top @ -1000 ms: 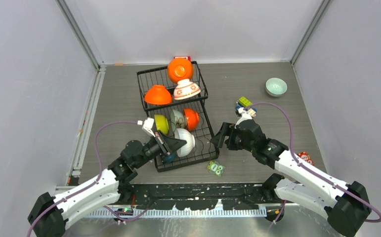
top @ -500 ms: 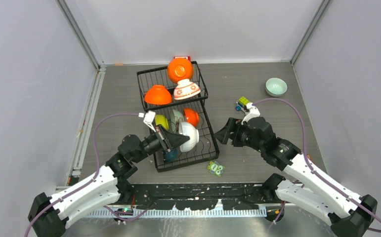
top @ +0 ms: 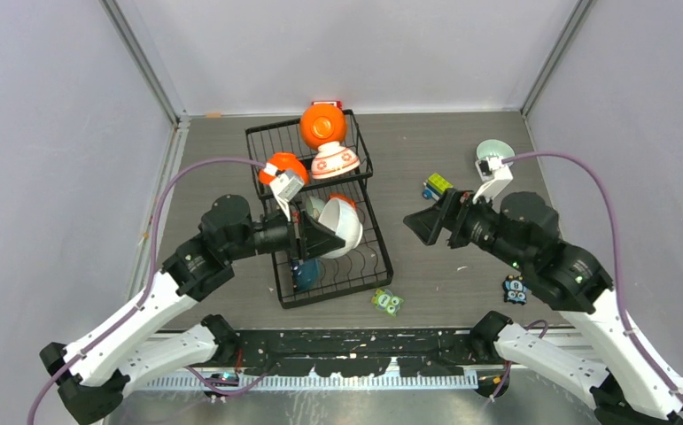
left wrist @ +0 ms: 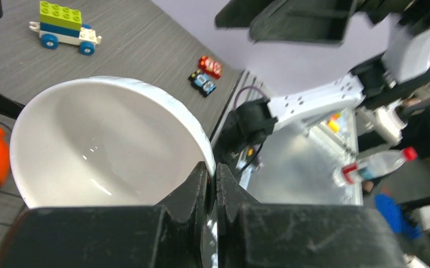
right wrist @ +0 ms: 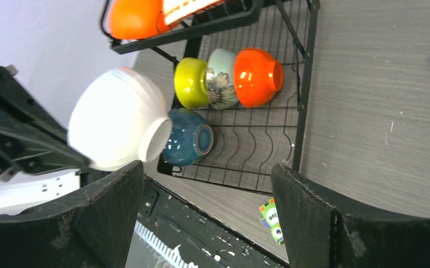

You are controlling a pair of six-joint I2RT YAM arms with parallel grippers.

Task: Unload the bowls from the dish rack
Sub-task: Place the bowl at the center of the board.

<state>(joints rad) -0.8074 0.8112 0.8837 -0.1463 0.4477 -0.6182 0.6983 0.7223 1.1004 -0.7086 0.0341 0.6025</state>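
My left gripper (left wrist: 212,170) is clamped on the rim of the glossy white round bowl (left wrist: 106,139), which hangs over the black wire dish rack (top: 360,279) at the centre of the overhead view. My right gripper (top: 428,225) gapes wide, right of centre, holding nothing.

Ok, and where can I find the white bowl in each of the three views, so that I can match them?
Top external: the white bowl is at the centre, over the near section of the dish rack.
Left wrist: it fills the left and centre, showing its inside.
Right wrist: it is at the left, showing its underside.
Shared landmark: the left gripper, shut on the bowl's rim, appears in all three views.
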